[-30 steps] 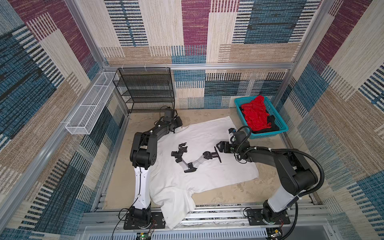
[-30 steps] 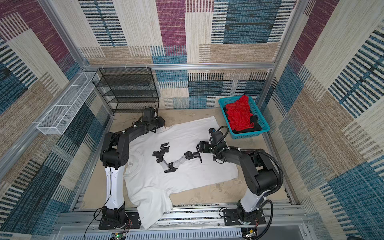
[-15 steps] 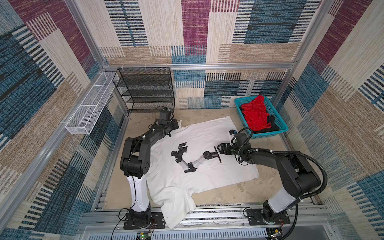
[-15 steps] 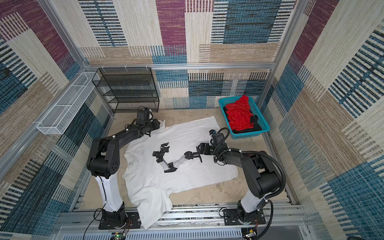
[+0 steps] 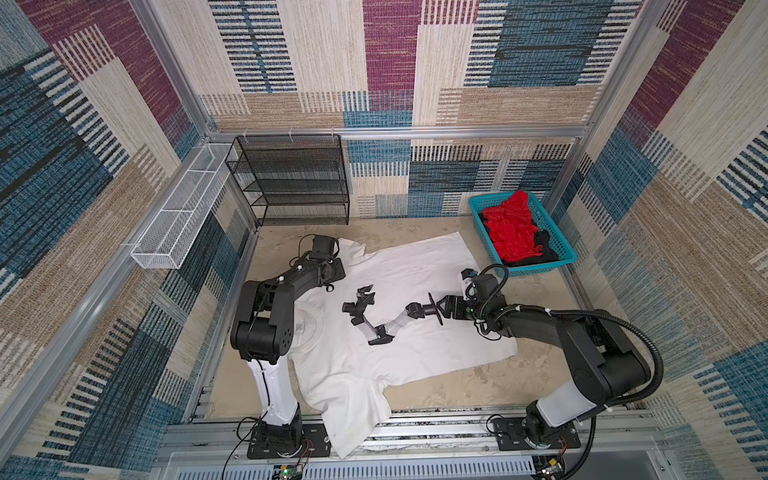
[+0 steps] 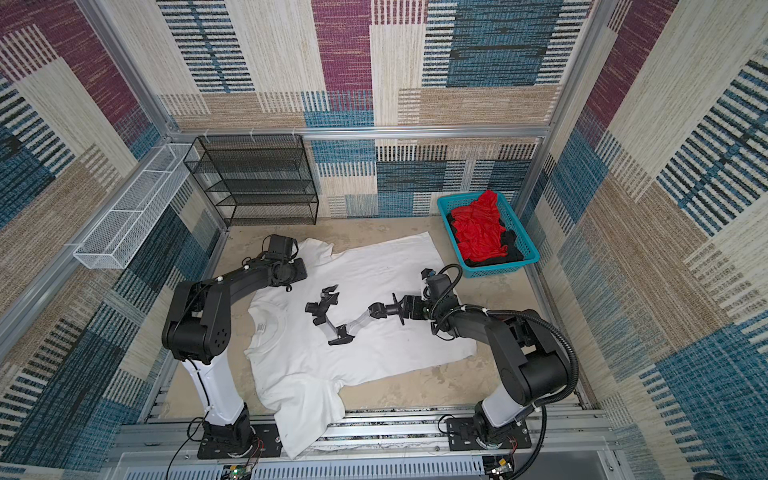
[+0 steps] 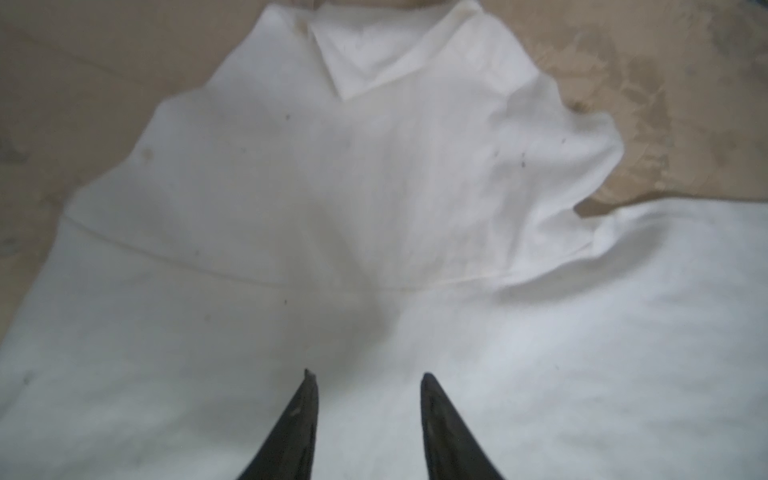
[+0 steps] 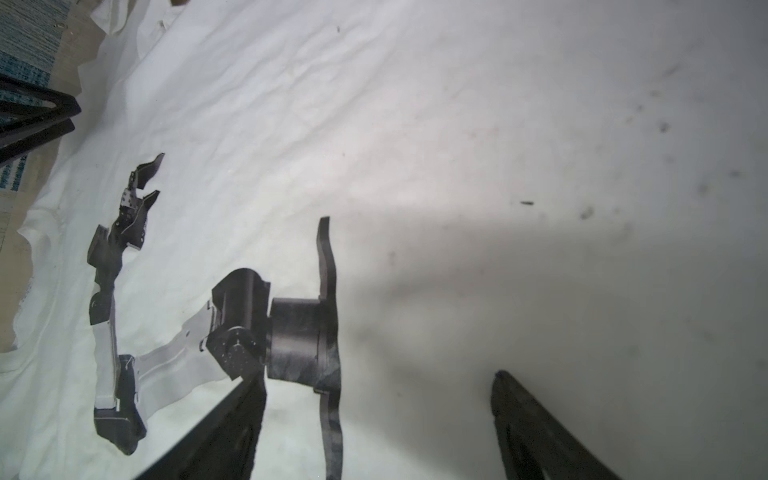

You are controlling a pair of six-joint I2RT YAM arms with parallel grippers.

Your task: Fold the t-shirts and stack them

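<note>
Now on the table: white t-shirt spread flat, print facing up, near sleeve draped over the front edge.
Far sleeve: rumpled, its tip folded back on itself.
Left gripper: jaws partly apart, empty, low over the cloth just short of the sleeve seam.
Change: over the last second the left arm swung its elbow outward and drew its wrist back from this sleeve; the right arm barely moved.
Right gripper: jaws wide, empty, low beside the print's base.
Meaning: probably lining up to straighten or fold that sleeve; no fold made yet.
Waiting: red t-shirt and black t-shirt, bunched in the basket.
</note>
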